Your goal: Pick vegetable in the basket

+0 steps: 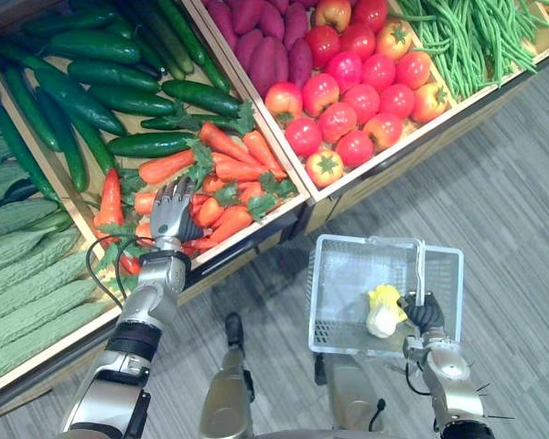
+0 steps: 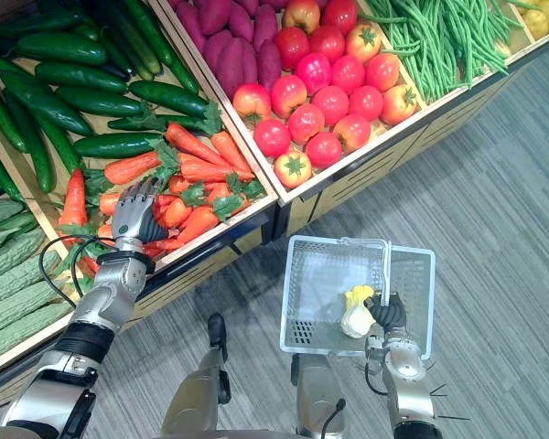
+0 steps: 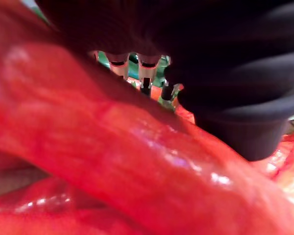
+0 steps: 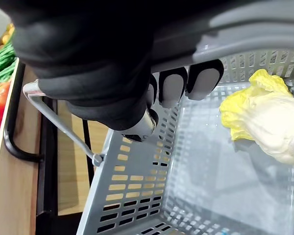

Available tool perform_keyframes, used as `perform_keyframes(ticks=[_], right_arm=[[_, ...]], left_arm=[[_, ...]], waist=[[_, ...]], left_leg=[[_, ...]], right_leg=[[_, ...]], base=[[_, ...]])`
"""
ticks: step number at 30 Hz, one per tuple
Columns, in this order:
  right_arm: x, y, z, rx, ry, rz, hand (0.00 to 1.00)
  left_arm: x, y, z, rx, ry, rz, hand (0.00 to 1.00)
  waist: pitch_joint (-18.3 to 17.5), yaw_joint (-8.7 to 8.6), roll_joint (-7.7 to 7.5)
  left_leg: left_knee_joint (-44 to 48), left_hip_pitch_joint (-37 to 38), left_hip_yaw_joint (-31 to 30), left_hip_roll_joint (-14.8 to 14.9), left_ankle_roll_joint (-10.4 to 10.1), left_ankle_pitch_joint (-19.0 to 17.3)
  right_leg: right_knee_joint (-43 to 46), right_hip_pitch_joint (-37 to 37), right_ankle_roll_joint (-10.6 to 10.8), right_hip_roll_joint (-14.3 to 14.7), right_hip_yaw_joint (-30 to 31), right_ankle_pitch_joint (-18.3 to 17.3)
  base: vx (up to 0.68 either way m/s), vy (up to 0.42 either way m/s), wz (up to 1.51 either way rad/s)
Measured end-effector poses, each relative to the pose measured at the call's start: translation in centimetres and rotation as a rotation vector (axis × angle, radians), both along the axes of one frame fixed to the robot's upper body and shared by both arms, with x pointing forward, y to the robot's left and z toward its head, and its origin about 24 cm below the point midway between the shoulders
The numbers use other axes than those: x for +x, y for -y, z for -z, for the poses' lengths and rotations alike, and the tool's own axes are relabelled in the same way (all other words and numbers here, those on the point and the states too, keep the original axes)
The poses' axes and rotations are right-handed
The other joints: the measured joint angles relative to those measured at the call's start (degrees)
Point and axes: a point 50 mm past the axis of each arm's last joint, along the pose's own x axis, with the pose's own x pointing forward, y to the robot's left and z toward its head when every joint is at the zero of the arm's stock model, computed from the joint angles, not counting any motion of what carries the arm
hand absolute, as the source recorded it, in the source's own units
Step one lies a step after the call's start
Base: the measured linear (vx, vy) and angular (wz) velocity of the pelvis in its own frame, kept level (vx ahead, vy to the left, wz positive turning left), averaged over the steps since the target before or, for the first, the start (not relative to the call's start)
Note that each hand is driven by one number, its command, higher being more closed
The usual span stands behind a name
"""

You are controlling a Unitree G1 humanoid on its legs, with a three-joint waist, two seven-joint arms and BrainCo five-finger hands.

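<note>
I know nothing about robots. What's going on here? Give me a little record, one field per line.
Left hand: open, resting on the carrots in their wooden bin
Right hand: curled round the handle of the grey basket
Basket contents: one pale yellow cabbage
Nearby bins: cucumbers, tomatoes, green beans
Stage: seemingly no carrot gripped yet

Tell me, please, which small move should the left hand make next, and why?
Probably curl the left hand round a carrot under it: its fingers lie straight on the carrots, gripping nothing, while the right hand holds the basket by its handle, with a cabbage inside.
</note>
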Motion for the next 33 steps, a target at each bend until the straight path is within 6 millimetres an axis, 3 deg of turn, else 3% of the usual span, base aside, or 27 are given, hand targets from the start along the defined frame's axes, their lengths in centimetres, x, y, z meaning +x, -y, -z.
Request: perform_keyframes(ticks=[6,15,24,28,33], right_arm=[[0.3,0.0,0.3,-0.002,-0.015,0.007,1.00],[0.4,-0.2,0.3,-0.012,-0.023,0.000,1.00],[0.0,0.4,0.4,-0.006,-0.024,0.035,1.00],[-0.6,0.6,0.8,-0.003,-0.042,0.044,1.00],[-1.0,0.6,1.1,0.001,-0.056,0.047,1.00]], left_arm=[[-0.7,-0.1,1.1,-0.087,-0.027,-0.015,1.00],[-1.3,-1.4,1.8,-0.188,-0.053,-0.072,1.00],[-3.1,-1.8,2.5,-0.260,-0.033,-0.116,1.00],[-3.7,-1.9,1.7,-0.308,0.041,-0.133,1.00],[-4.0,-2.2,-1.2,-0.368,0.224,-0.158,1.00]], waist=[[0.3,-0.21,0.89],[0.2,-1.88,1.14],[-0.5,-1.88,2.52],[-0.7,-1.40,2.82],[-1.2,-1.06,2.88]], left_leg=[[0.0,0.7,-0.2,-0.1,0.0,0.0],[0.0,2.3,-0.5,-0.1,0.0,0.0],[0.0,2.7,-0.2,0.0,0.2,-0.2],[0.0,2.7,-0.2,-0.1,0.4,-0.4],[0.0,3.0,0.1,-0.1,0.4,-0.4]], right_leg=[[-1.8,1.7,0.2,-0.1,-0.2,0.8],[-2.7,3.6,0.2,-0.1,-0.2,1.0],[-3.0,4.1,0.2,0.0,-0.2,1.1],[-3.0,4.1,0.3,0.0,0.0,1.2],[-3.0,4.2,0.3,0.0,0.2,1.3]], base=[[0.00,0.001,0.01],[0.01,-0.003,-0.01],[0.00,0.000,0.00],[0.00,0.000,0.00],[0.00,0.000,-0.01]])
